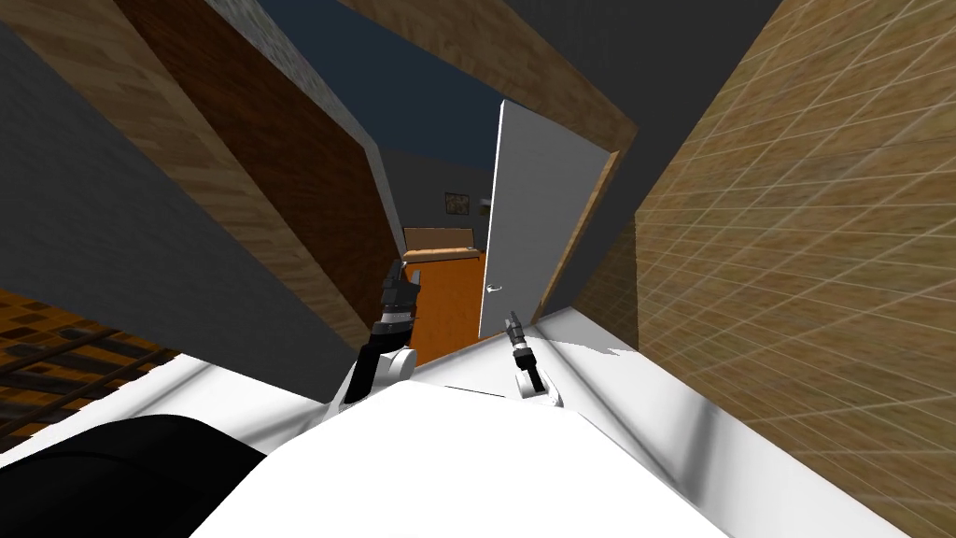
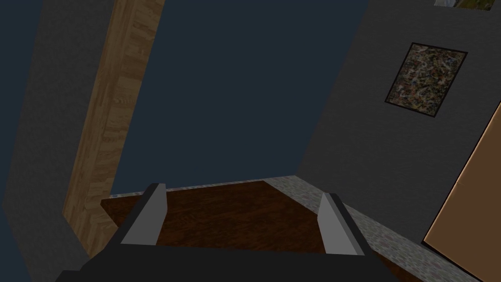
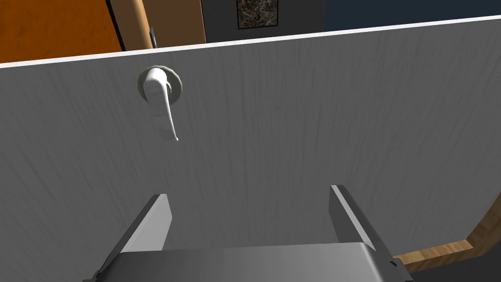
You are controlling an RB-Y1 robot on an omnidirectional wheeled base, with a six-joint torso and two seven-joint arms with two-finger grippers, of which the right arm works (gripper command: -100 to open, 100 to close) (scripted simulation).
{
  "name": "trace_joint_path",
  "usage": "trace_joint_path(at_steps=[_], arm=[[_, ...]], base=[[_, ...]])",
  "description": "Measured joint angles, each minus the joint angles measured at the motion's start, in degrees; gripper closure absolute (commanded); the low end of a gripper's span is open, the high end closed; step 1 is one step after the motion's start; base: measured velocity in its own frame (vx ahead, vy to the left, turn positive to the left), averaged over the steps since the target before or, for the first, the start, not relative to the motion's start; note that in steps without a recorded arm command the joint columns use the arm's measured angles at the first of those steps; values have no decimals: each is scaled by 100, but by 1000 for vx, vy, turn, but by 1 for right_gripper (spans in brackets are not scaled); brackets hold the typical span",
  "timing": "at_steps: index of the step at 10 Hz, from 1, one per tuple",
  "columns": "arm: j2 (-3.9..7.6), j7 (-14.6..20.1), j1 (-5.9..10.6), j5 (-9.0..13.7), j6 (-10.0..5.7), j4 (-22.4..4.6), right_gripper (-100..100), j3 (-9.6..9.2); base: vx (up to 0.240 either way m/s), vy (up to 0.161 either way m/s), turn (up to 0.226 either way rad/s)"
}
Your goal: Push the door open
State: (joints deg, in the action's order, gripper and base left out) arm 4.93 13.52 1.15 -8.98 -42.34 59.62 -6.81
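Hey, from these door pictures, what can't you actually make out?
- Whether the right gripper touches the door: the right wrist view shows open fingers before the panel but not the gap; in the head view it is too small.
- The tan furniture past the doorway: head view, its right end shows just left of the door's edge, too small to name.
- The framed picture on the far wall: head view, too small to read.

Dark grey walls (image 1: 93, 187), orange floor (image 1: 448, 308), framed picture (image 1: 456, 202) beyond
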Motion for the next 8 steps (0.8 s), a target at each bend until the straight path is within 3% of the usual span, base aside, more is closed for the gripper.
trace_joint_path(at_steps=[2,8], arm=[[-24,8,150,-71,-77,-345,-100,-33],[-30,79,409,-234,-229,-1040,-100,-124]], base=[[88,-76,34],[66,-53,19]])
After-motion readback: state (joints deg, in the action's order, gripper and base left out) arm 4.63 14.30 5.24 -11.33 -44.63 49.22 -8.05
